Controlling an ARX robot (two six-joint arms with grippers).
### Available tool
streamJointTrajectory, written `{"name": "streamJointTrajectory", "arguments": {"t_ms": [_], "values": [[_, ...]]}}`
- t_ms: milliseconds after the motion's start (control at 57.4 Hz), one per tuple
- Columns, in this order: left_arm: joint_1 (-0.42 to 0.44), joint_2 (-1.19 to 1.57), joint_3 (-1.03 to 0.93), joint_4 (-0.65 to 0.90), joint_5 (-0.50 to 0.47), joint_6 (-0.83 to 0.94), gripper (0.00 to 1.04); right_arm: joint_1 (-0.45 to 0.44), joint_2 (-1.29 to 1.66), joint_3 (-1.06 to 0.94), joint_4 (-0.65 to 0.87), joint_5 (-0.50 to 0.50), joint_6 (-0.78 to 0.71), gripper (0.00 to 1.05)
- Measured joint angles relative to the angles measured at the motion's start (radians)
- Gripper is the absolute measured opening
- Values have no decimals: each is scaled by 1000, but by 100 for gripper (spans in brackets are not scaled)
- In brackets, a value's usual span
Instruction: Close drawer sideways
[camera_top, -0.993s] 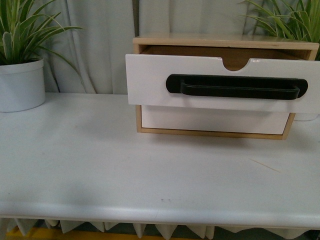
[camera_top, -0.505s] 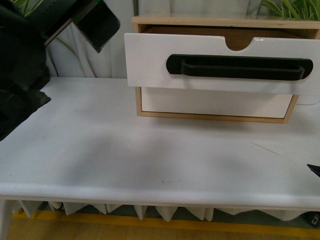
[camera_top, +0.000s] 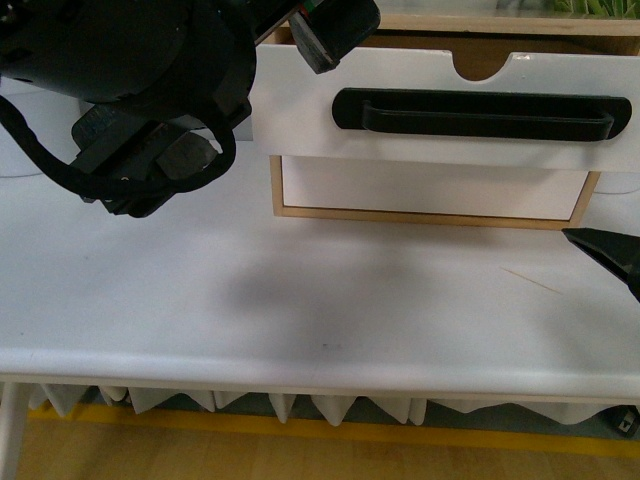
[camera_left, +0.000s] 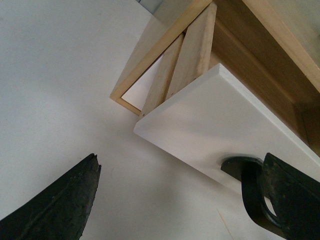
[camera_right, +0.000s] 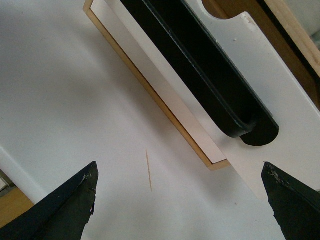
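The drawer (camera_top: 300, 110) has a white front, a long black bar handle (camera_top: 470, 112) and a semicircular notch (camera_top: 485, 66). It stands pulled out of the light-wood cabinet (camera_top: 420, 216). My left arm (camera_top: 140, 80) fills the upper left; one of its fingers (camera_top: 335, 25) is at the drawer's upper left corner. In the left wrist view my left gripper (camera_left: 180, 200) is open, with the drawer's end (camera_left: 210, 110) and handle end (camera_left: 250, 192) between the fingers. My right gripper (camera_right: 180, 200) is open over the table, short of the drawer's right end (camera_right: 285, 105); only its tip (camera_top: 610, 255) shows in front.
A plain white drawer front without a handle (camera_top: 430, 190) sits shut below. The cabinet stands on a white table (camera_top: 200, 300). A thin wooden stick (camera_top: 530, 280) lies on the table at right, also in the right wrist view (camera_right: 148, 170).
My left arm has swung in from the far left up to the drawer's left end. My right gripper's tip has come further into view at the right edge. The drawer stands as before.
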Motion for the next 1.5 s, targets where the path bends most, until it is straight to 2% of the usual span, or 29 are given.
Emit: {"name": "streamJointTrajectory", "arguments": {"t_ms": [540,905,1498], "values": [[-26,67,55,-2,7,19,99,-53,113,116,19,-6,24,96],[-20,116,89,5,50,19,99,-60,194,175,32,-11,32,96],[40,333,355,-23,138,79,99,-80,467,435,48,2,35,96]]}}
